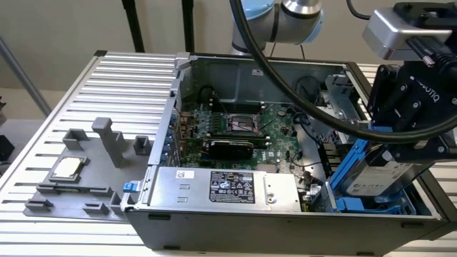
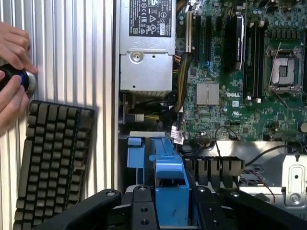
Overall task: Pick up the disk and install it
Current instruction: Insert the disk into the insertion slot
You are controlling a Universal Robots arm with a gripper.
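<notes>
Pincer [image 1: 408, 154] closed on the disk [image 1: 375, 174], jaws narrowed onto its blue carrier rails; the wrist view shows a rail [image 2: 170, 182] seated squarely between the fingers [image 2: 144, 206].

The disk hangs tilted, label face outward, its lower edge in the mouth of the blue drive cage [image 1: 357, 204]. That cage sits in the computer case [image 1: 286, 230] at the near corner on the exterior view's right. Whether the rails have yet entered the cage guides cannot be told.

Assessment: insertion is in hand but not completed. Done well, this step calls for the tilt to be taken out so both rails meet the guides together. The push should be straight and slow along the cage. Loose cables [image 1: 314, 184] lie just beside the cage and could be pinched.

Next inward is the power supply [image 1: 221, 187], along the case's near wall. Beyond it lies the motherboard [image 1: 236, 123] with an open processor socket.

Well apart, near the bench [image 1: 136, 69] edge on the exterior view's left, a grey fixture plate [image 1: 78, 182] carries a small square chip [image 1: 66, 167]. The wrist view shows a keyboard [image 2: 53, 158] on the bench and a person's hands [image 2: 13, 76] on a knob.
</notes>
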